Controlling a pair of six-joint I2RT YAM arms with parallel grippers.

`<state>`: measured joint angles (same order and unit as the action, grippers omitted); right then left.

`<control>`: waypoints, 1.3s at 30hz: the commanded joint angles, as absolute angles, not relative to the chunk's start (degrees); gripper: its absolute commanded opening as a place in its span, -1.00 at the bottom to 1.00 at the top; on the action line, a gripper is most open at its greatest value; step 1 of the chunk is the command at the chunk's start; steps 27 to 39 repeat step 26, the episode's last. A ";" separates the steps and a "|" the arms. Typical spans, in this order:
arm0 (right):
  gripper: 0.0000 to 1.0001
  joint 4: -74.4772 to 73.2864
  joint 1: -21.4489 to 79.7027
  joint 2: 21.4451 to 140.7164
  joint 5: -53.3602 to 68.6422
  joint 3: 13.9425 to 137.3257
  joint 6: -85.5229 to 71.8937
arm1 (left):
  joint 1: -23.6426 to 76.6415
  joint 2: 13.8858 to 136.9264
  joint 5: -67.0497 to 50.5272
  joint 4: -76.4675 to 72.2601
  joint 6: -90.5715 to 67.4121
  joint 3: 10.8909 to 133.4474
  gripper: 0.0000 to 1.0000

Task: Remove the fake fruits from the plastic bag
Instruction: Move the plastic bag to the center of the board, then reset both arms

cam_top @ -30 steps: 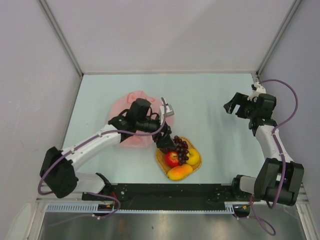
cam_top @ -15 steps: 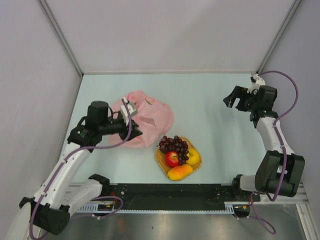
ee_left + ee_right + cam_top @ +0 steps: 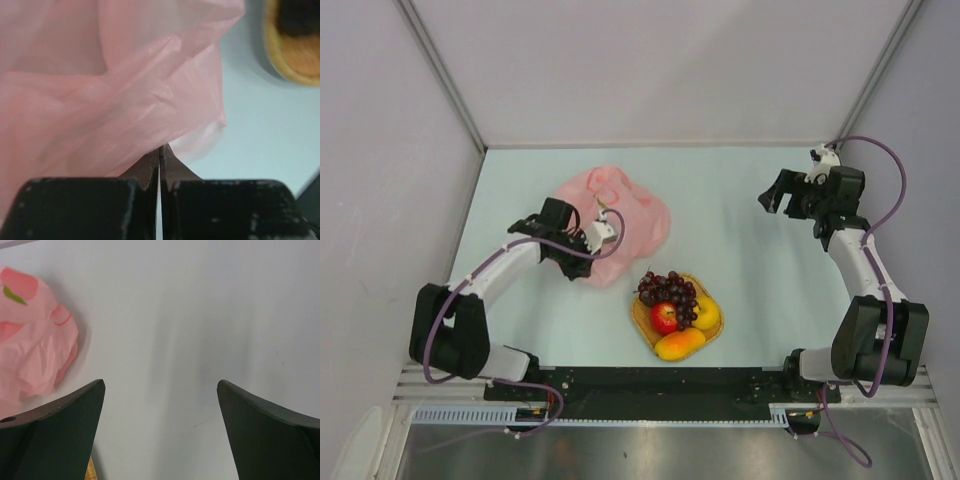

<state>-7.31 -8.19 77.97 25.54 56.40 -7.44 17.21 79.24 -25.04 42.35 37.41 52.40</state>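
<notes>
The pink plastic bag [image 3: 625,215] lies crumpled left of the table's centre and shows again in the left wrist view [image 3: 100,90] and the right wrist view [image 3: 30,350]. My left gripper [image 3: 602,238] [image 3: 160,150] is at the bag's near edge, its jaws pressed together with the film pinched at their tips. The fake fruits rest in a woven tray [image 3: 642,322]: grape bunch [image 3: 672,291], red apple [image 3: 664,317], yellow fruit [image 3: 707,315] and mango [image 3: 680,344]. What is inside the bag is hidden. My right gripper [image 3: 772,195] [image 3: 160,390] hangs open at the far right, holding nothing.
The tray's rim [image 3: 290,55] shows at the top right of the left wrist view. Grey walls enclose the table on three sides. The black arm-base rail [image 3: 660,385] runs along the near edge.
My left arm swung from over the tray back to the bag and its jaws shut at the bag's edge. The bag has shifted and bulged. The right arm moved slightly.
</notes>
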 commanded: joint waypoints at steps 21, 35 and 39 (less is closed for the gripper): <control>0.99 -31.55 5.97 72.51 -1.42 61.79 -1.32 | 7.13 64.25 -17.14 32.52 11.17 61.35 0.99; 0.99 -28.57 6.77 74.53 3.07 61.79 0.43 | 4.75 64.77 -13.29 29.01 8.19 60.47 1.00; 0.99 -28.57 6.77 74.53 3.07 61.79 0.43 | 4.75 64.77 -13.29 29.01 8.19 60.47 1.00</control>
